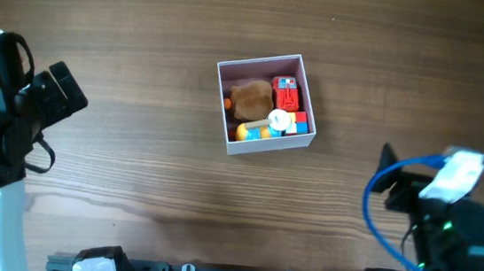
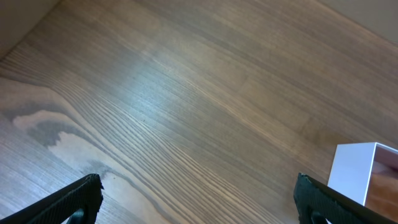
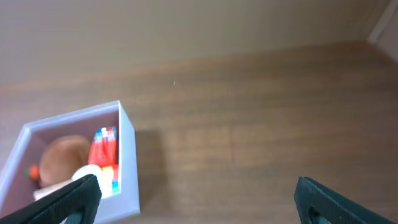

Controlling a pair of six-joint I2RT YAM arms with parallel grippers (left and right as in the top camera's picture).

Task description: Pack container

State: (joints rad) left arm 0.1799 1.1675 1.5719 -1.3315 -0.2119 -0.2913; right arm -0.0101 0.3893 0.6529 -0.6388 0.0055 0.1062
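Container (image 1: pixel 272 145) sits mid-table holding a brown plush (image 1: pixel 248 100), a red block toy (image 1: pixel 286 93) and smaller coloured pieces. No loose toy shows on the wood, so packing looks done or nearly so. Left gripper (image 2: pixel 199 199) hangs well apart on its left, jaws wide and empty; right gripper (image 3: pixel 198 198), well to its right, is equally wide, touching nothing.

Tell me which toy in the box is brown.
The rounded toy in the container's left half; the rest are red, white, blue and yellow.
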